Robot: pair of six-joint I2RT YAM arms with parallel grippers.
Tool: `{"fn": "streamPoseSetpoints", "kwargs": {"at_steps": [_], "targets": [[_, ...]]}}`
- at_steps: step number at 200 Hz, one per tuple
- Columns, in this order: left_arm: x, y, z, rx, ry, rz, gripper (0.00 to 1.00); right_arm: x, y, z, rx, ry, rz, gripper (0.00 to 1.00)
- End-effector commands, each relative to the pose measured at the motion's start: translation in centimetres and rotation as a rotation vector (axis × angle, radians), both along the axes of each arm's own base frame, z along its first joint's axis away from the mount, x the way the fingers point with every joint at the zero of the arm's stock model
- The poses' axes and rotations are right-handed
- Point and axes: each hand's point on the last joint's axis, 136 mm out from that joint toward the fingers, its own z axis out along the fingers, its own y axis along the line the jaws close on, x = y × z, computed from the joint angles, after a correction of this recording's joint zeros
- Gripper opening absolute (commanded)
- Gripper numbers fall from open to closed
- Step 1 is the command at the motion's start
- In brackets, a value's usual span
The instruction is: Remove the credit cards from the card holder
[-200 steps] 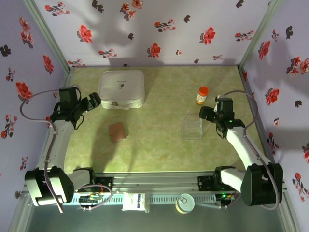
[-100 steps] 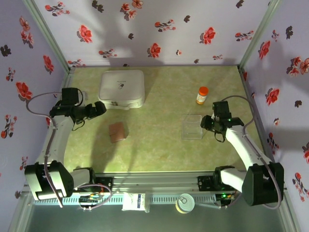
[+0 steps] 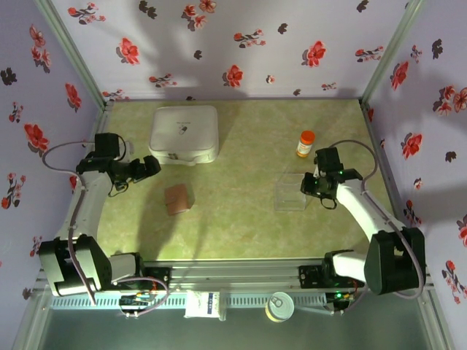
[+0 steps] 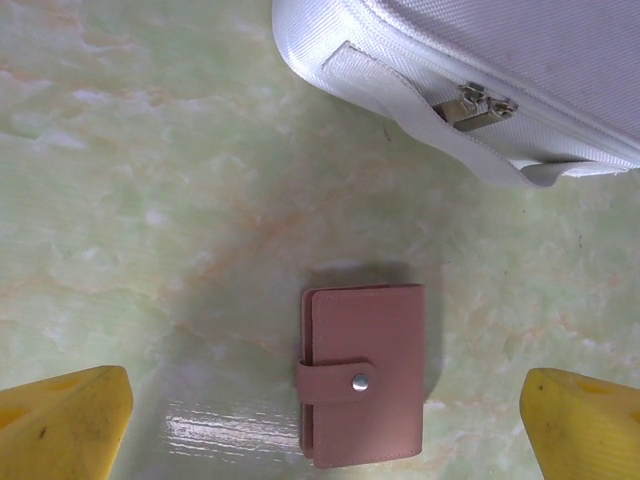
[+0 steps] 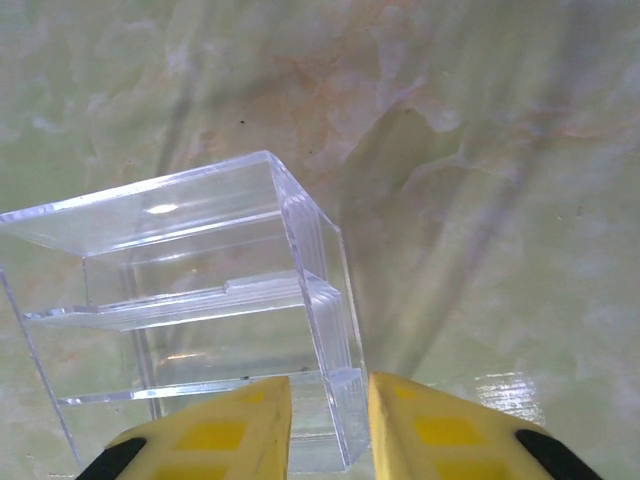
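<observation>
The card holder (image 3: pixel 177 198) lies flat on the green marbled tabletop (image 3: pixel 241 226), left of centre. From the left wrist camera I see it folded shut (image 4: pixel 362 385), its strap snapped across the left edge. It sits apart from everything else.

My left gripper (image 3: pixel 148 168) hangs above and just left of the card holder. Its jaws are spread wide: the two yellow fingertips (image 4: pixel 65 420) sit at opposite bottom corners of the wrist view, and the card holder lies between them, lower down on the tabletop.

Behind the card holder, toward the back wall, is a white zippered case (image 3: pixel 184 133). Its zip pull and rounded corner show at the top of the left wrist view (image 4: pixel 480 70).

On the right side a clear plastic box (image 3: pixel 290 192) stands on the tabletop. My right gripper (image 3: pixel 312 187) is at its right edge. In the right wrist view the jaws (image 5: pixel 330 420) are drawn close together with one wall of the box (image 5: pixel 190 310) between them; I cannot tell whether they actually clamp it.

An orange pill bottle (image 3: pixel 305 144) stands upright behind the box, apart from it.
</observation>
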Motion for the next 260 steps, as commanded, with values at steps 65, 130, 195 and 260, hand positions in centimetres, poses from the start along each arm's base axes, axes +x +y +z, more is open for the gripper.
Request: {"fn": "streamPoseSetpoints", "kwargs": {"at_steps": [65, 130, 195, 260], "targets": [[-0.5, 0.0, -0.8, -0.015, 0.053, -0.010, 1.00, 1.3, 0.7, -1.2, -0.016, 0.078, 0.060, 0.21], [-0.5, 0.1, -0.9, -0.015, 0.058, -0.010, 1.00, 1.2, 1.0, -2.1, -0.018, 0.104, 0.069, 0.17], [-0.5, 0.2, -1.0, -0.015, 0.066, -0.005, 1.00, 1.4, 1.1, -2.3, -0.037, 0.108, 0.077, 0.13], [-0.5, 0.3, -1.1, -0.015, 0.068, -0.004, 1.00, 1.4, 1.1, -2.7, -0.054, 0.123, 0.082, 0.13]]}}
